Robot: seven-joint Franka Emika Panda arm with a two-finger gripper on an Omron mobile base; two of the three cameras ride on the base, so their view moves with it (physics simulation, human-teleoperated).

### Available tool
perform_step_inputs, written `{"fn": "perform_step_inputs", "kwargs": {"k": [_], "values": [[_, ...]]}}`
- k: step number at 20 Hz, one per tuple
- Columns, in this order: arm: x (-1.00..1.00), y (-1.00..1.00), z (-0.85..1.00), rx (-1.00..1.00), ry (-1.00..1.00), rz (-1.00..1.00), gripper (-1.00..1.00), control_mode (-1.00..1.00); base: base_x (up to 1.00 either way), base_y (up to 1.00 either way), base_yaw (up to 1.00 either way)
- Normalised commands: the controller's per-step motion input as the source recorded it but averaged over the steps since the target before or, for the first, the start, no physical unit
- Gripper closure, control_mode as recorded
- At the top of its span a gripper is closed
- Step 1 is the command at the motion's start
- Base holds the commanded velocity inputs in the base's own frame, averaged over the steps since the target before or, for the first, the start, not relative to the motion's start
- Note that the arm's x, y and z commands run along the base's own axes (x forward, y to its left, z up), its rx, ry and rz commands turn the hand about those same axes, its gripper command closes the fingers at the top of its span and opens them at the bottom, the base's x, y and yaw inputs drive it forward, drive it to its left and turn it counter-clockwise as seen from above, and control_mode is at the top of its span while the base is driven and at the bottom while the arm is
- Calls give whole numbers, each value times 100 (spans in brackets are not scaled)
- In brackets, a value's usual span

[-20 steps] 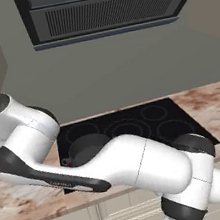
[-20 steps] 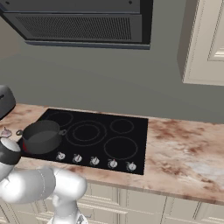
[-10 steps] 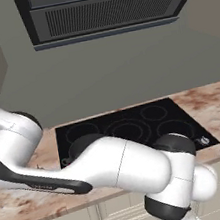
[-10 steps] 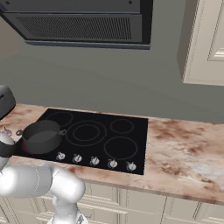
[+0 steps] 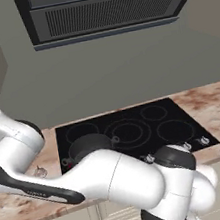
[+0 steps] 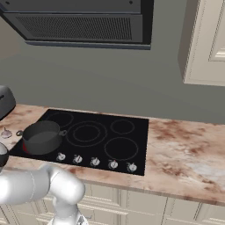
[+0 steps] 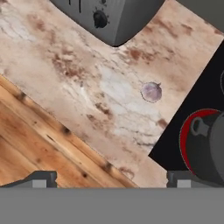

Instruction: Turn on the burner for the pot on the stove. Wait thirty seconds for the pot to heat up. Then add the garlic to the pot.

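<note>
Red glows around the base of the pot [image 7: 214, 146], so the burner [image 7: 186, 142] looks already switched on at the stove's [image 6: 132, 132] near left zone. The garlic [image 7: 152, 92] lies on the marble counter [image 7: 78, 78] beside the stove, near a grey toaster [image 7: 113, 17]. The gripper [image 7: 111, 178] hovers above with jaws spread and empty; grasping the garlic and dropping it in the pot remain.

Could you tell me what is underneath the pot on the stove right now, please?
The pot sits on the burner of the black stove; a red glow shows around its base. The middle of that zone is covered by the pot itself, so it cannot be seen.
</note>
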Motion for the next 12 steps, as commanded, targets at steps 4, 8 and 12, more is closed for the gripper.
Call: {"fn": "perform_step_inputs", "kwargs": {"k": [4, 8, 12], "values": [[8, -10, -23, 2, -4, 5, -100, -100, 0, 0, 0], [15, -21, 0, 6, 3, 8, -100, -100, 0, 0, 0], [24, -10, 0, 9, 13, 3, -100, -100, 0, 0, 0]]}}
